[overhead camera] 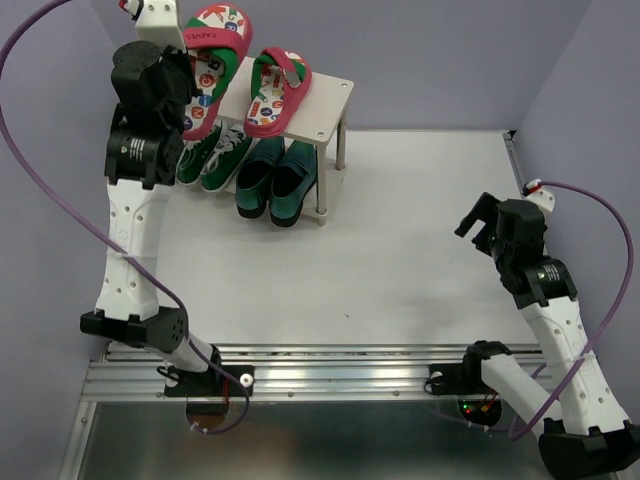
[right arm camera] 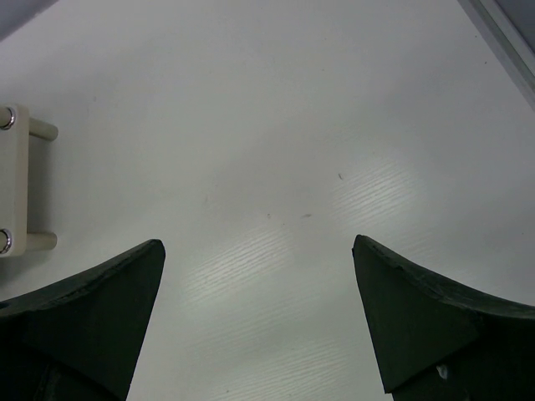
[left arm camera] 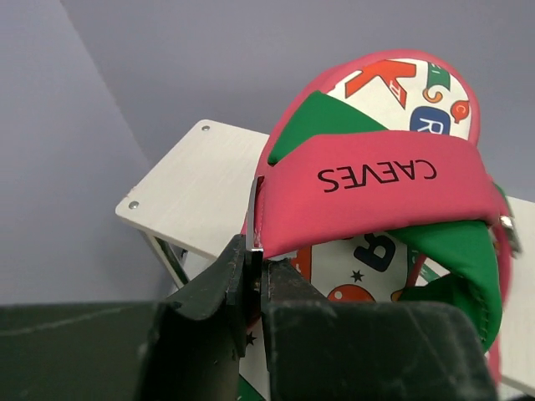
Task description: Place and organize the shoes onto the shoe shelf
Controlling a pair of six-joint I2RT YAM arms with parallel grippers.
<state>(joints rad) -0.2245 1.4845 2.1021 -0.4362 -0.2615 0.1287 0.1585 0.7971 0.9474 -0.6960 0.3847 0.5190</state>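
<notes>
Flip-flop: likely light, soft, bendy; best taken at sole edge beside strap
Left claw: clamped on its edge
Right claw: spread wide, empty

At the upper left of the overhead view, the left flip-flop and the right flip-flop are pinkish red. Their white footbeds are strewn with red, green, blue and orange letters, and their green straps are crossed by a red band with dark "CAEVES" lettering. Below them the canvas sneakers are mid green with white laces and the loafers a darker teal green, under a shelf of pale wood-grain boards on silver legs. The table is white and the walls lavender-grey.
</notes>
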